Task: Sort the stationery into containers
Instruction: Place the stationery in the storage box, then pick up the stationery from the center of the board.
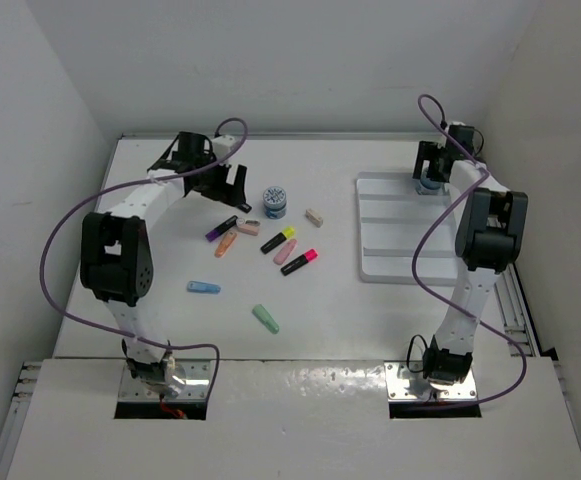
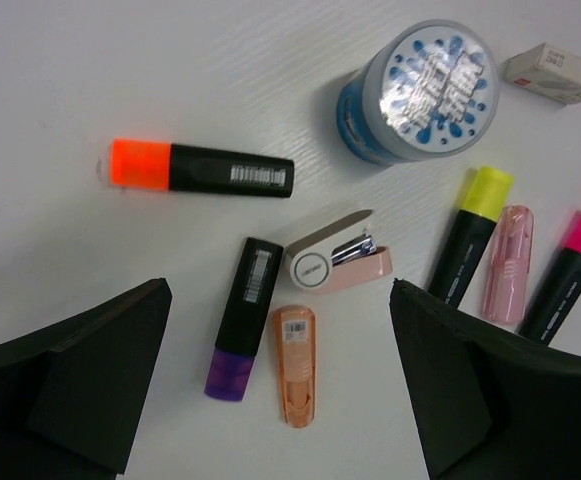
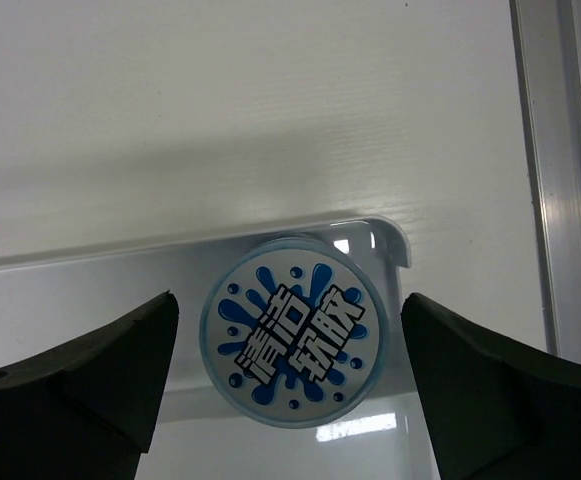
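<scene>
Stationery mostly loose on the desk (image 1: 170,320), one pot (image 3: 290,345) already in the tray (image 1: 400,250)
Tray sits within the right arm's reach; the right hand (image 1: 430,172) hangs over its far corner section, fingers spread and clear of the pot standing there, probably tucked into the corner to leave the rows free. Left hand (image 2: 280,295), spread wide and holding nothing, hovers over the second pot (image 2: 418,92), the markers (image 2: 200,168) and the stubs (image 2: 296,365), likely choosing one; the beige block (image 1: 314,216) lies between that cluster and the tray
</scene>
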Robot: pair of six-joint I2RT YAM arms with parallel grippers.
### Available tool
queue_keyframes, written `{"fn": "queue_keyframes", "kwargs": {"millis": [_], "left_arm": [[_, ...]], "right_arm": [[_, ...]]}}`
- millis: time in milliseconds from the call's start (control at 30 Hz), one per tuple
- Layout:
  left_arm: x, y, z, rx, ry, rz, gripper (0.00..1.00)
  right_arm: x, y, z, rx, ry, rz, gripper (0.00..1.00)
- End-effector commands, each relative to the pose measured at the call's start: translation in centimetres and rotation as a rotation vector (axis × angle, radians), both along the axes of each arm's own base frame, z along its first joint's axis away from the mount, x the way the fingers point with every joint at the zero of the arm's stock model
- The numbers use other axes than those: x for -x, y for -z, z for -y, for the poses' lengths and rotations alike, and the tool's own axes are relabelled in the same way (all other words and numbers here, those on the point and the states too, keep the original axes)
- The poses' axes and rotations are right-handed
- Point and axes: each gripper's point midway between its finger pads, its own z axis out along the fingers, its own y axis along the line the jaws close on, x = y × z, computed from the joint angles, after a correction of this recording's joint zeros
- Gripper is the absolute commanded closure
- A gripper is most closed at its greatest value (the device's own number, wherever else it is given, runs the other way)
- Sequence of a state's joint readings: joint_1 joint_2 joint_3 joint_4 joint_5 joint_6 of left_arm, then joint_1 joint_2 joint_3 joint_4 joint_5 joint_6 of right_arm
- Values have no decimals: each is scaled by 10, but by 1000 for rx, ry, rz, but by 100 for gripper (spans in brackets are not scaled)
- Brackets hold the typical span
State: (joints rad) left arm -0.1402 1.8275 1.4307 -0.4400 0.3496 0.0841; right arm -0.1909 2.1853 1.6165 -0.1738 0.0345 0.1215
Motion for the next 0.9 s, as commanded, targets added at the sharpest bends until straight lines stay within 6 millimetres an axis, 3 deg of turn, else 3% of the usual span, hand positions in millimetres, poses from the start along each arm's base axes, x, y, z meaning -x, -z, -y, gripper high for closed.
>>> {"fn": "queue_keyframes", "kwargs": {"millis": [0,133,167,200,233,267,367,500,633,767,867], "left_arm": [[-14,-15,33,-14,86,80,2],[-24,-19,67,-31,163,129,1],[-26,-7,74,-33,179,109,1],[-31,-13,87,-23,200,125,1],[-32,0,95,-10,215,94,1],[-38,-8,107,1,236,115,1],[-46,3,125,-1,258,104,1],[-50,19,134,-41,255,85,1],[-54,31,126,-127,202,84,3],[-46,48,119,-172,183,42,13],[-40,49,117,-168,185,29,21]], "right_arm": [[-5,-63,-3,-37,15,107,6],[5,-92,-17,-93,-7,125,5],[8,-97,-20,-115,-14,129,5],[13,-100,-24,-131,-20,122,5],[18,-111,-29,-146,-38,138,5],[22,-115,-31,-156,-38,139,5],[35,-129,-43,-195,-65,139,4],[50,-138,-53,-226,-89,119,4],[58,-146,-61,-241,-111,120,4],[66,-148,-74,-265,-142,111,5],[74,-141,-85,-274,-171,91,5]]}}
